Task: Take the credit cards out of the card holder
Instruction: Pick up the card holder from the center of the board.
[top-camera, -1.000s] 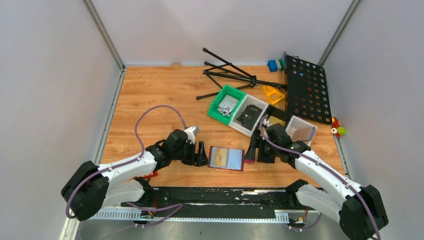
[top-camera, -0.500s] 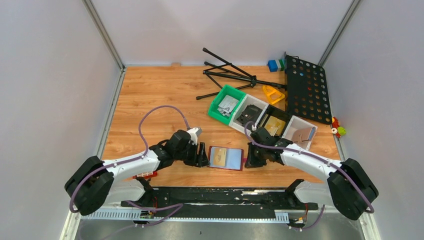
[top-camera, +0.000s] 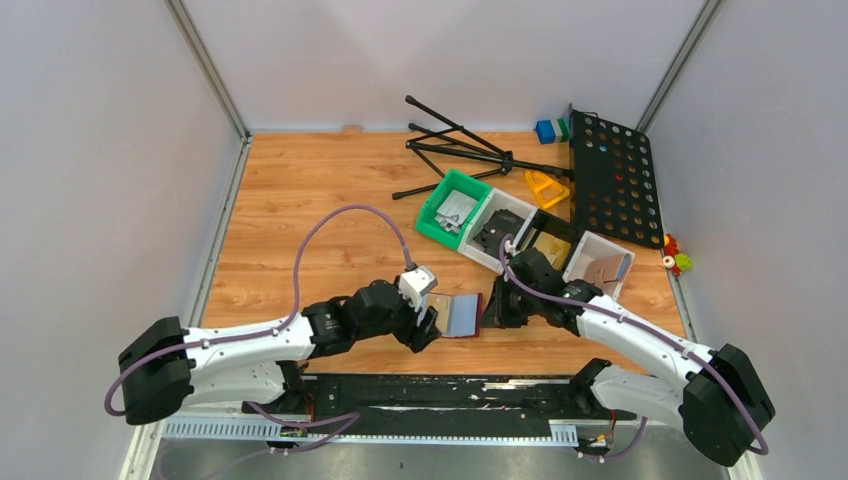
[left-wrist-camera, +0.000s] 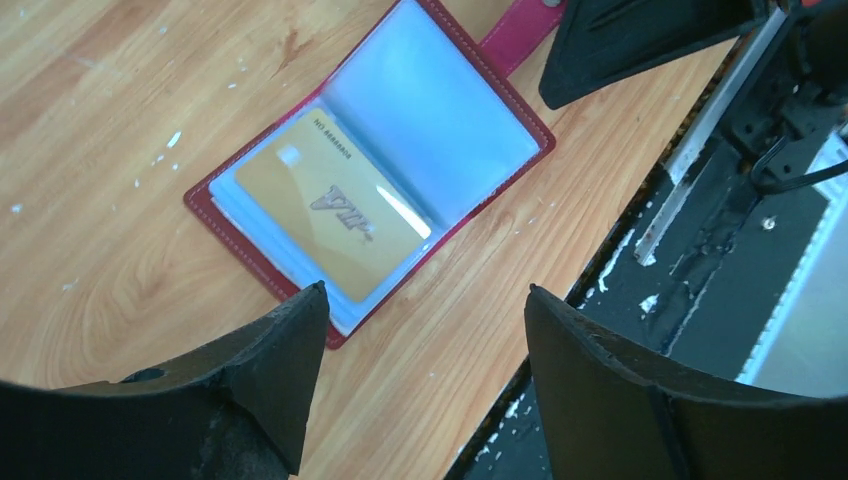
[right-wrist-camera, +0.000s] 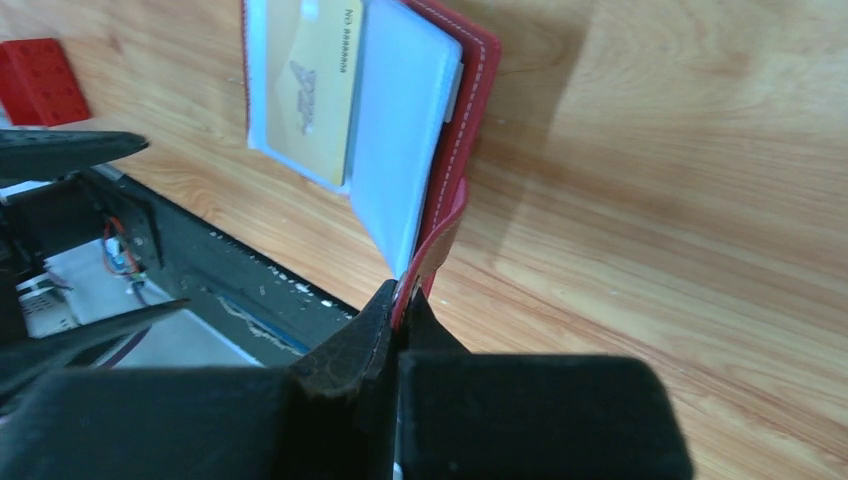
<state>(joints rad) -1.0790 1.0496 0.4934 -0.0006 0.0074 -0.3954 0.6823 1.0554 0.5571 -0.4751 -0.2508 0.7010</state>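
The dark-red card holder (top-camera: 464, 314) lies open near the table's front edge, its clear sleeves up. A gold credit card (left-wrist-camera: 325, 212) sits in the left sleeve, also seen as the gold credit card (right-wrist-camera: 312, 88) in the right wrist view. My right gripper (top-camera: 492, 311) is shut on the holder's red snap tab (right-wrist-camera: 440, 240) and holds that side tilted up off the wood. My left gripper (left-wrist-camera: 425, 290) hovers open over the holder's near-left corner, with nothing between its fingers. In the top view it covers part of the holder's left half.
A green bin (top-camera: 452, 208), white bins (top-camera: 500, 232) and a folded black tripod (top-camera: 460, 150) stand behind. A black perforated panel (top-camera: 612, 178) lies at the back right. A small red block (right-wrist-camera: 35, 80) rests left of the holder. The black base rail (top-camera: 440, 390) runs along the near edge.
My right gripper has shut on the snap tab and tipped the holder's right side up. My left arm swung right and now hangs over the holder's left half.
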